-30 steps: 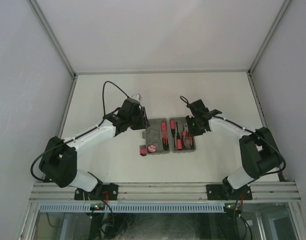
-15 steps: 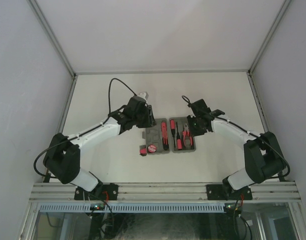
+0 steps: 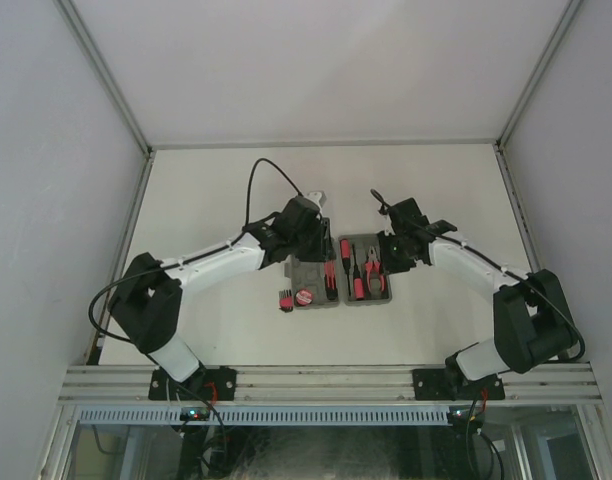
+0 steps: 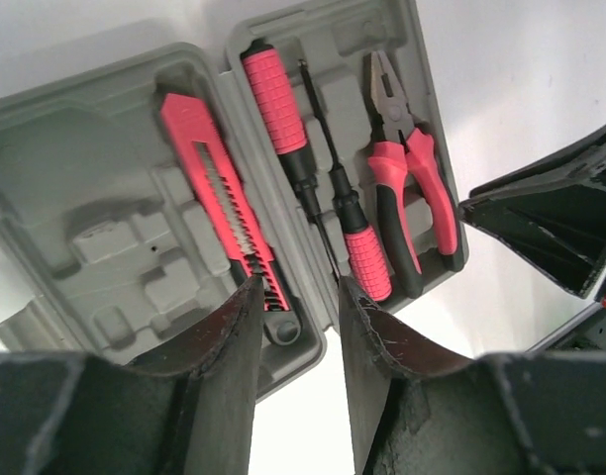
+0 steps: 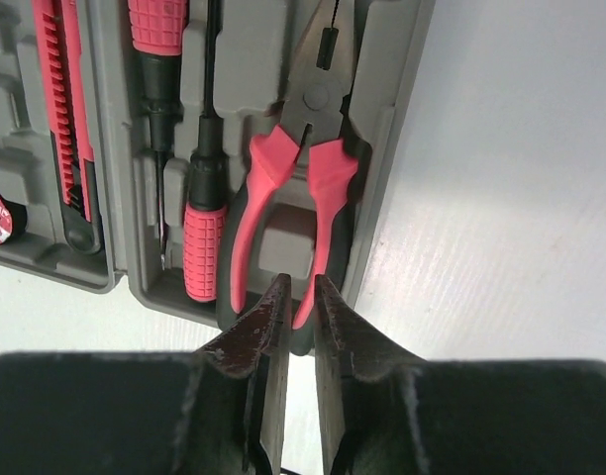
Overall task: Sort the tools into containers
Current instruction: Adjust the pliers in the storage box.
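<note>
The grey tool case [image 3: 342,298] lies open mid-table. In the left wrist view its left half [image 4: 75,198] holds the longer red-black tool [image 4: 219,198]. Its right half holds two red-handled screwdrivers [image 4: 283,109] and the red-handled pliers [image 4: 407,188]. A small round red-and-black piece [image 3: 304,297] sits in the left half's near corner. The hex key set [image 3: 284,299] lies on the table left of the case. My left gripper [image 4: 295,297] is open and empty over the case's far edge. My right gripper [image 5: 299,297] hovers over the pliers [image 5: 293,188], fingers narrowly apart, holding nothing.
White table [image 3: 216,200] with walls on three sides. The two arms reach in from either side and their wrists stand close together over the case. The right arm's black body [image 4: 551,218] shows at the right of the left wrist view.
My left gripper has swung right from the table beside the case to over its far edge. My right gripper has barely shifted. The tools have not moved.
</note>
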Robot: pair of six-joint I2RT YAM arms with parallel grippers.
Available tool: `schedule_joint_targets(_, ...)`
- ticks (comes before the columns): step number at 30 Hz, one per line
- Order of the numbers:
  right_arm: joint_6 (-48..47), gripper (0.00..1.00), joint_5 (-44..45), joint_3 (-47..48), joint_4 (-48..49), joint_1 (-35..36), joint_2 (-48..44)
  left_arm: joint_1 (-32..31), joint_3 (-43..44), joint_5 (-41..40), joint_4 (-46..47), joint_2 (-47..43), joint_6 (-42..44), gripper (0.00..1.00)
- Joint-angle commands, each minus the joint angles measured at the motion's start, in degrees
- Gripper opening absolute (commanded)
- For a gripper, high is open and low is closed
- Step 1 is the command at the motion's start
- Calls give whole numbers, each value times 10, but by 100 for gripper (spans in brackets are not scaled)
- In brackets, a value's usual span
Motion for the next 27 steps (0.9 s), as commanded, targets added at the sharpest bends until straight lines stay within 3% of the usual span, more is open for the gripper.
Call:
schedule_joint_targets(1, -1, 14, -5, 0, -1, -2, 8, -11, 43, 15, 17, 7, -8, 40)
schedule_joint_targets(27, -3, 11, 47, -1, -13, 11, 74, -10, 20, -5, 10, 9, -11, 38)
